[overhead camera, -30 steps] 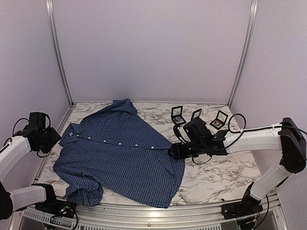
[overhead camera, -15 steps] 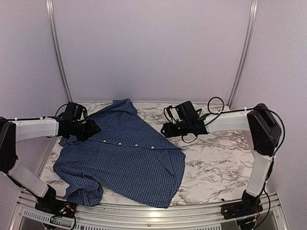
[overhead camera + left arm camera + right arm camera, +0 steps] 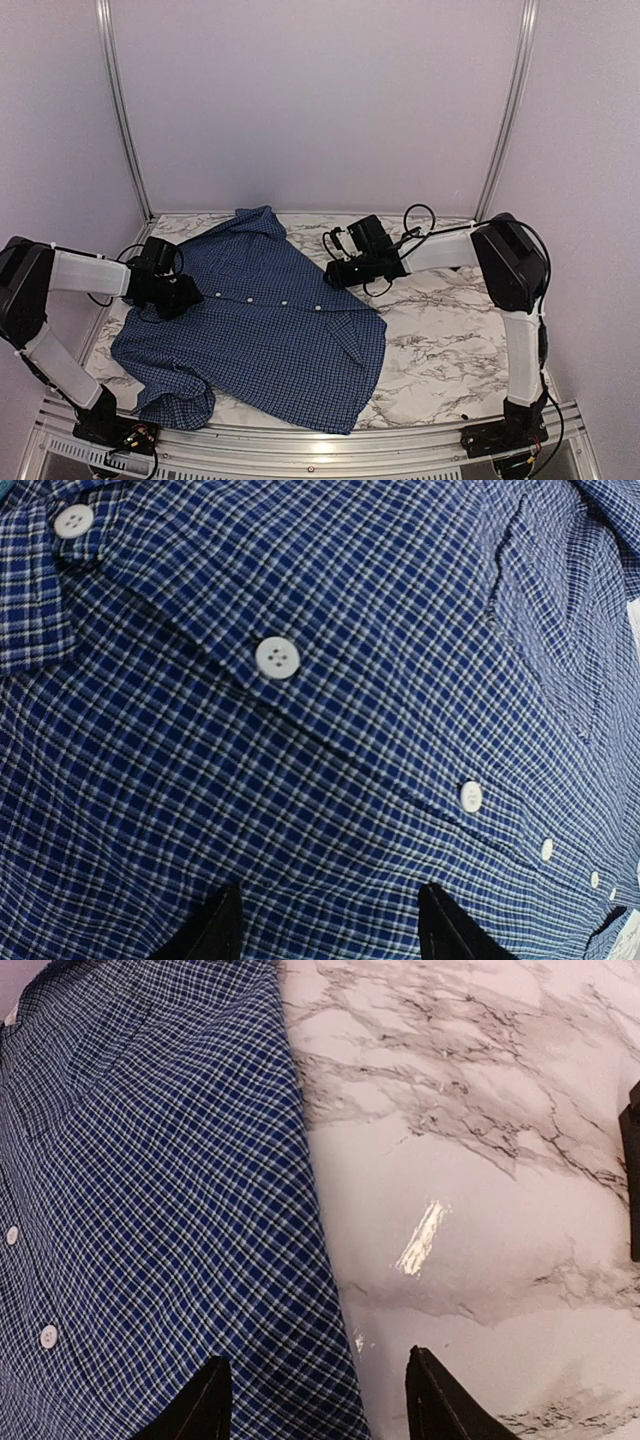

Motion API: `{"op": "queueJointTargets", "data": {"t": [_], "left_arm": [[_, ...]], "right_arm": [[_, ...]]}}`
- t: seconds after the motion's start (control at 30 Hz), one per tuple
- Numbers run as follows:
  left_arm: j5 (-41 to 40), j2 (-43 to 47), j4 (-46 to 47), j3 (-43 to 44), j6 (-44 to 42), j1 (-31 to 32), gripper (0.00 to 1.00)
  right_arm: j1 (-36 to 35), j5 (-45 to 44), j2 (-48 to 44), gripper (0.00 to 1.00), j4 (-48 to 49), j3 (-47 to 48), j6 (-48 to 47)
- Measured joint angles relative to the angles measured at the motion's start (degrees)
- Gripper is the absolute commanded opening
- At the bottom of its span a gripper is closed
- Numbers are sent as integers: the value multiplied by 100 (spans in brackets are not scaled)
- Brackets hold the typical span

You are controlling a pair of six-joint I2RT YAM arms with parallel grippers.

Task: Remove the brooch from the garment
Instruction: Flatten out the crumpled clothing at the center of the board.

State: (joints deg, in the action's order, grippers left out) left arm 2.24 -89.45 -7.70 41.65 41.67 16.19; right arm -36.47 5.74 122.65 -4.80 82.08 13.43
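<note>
Soft, bright light fills every view. A shiny glare spot sits on the white marble table [image 3: 500, 1290]. Everything looks sharp.

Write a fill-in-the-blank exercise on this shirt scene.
The shirt lies on a ___-patterned table.
Ahead of the left gripper runs a row of pale ___.
The right gripper, above the shirt's edge, has its jaws ___.
Missing words: marble; buttons; open.
</note>
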Motion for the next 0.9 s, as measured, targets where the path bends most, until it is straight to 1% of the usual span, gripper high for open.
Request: {"op": "queueJointTargets", "data": {"t": [0.13, 0.23, 0.37, 0.5, 0.53, 0.63, 0.8, 0.9], "left_arm": [[-24, 24, 68, -153, -7, -138, 62], [-11, 46, 164, -212, -33, -267, 62], [-2, 57, 166, -219, -83, -378, 62], [13, 59, 162, -219, -122, -435, 62], [17, 61, 160, -219, -136, -448, 62], [28, 68, 149, -219, -173, -474, 62], [28, 90, 144, -236, -210, -490, 62], [31, 122, 129, -243, -221, -492, 62]], "right_arm": [[0, 122, 31, 52, 0, -17, 20], [0, 179, 35, 43, 9, -17, 42], [-37, 232, 57, 29, 9, -17, 98], [-109, 229, 76, 17, 0, -13, 151], [-142, 221, 76, 11, -7, -7, 160], [-275, 162, 79, 0, -72, 81, 195], [-511, -136, 79, 0, -291, 387, 175], [-654, -472, 79, 0, -487, 627, 155]]}}
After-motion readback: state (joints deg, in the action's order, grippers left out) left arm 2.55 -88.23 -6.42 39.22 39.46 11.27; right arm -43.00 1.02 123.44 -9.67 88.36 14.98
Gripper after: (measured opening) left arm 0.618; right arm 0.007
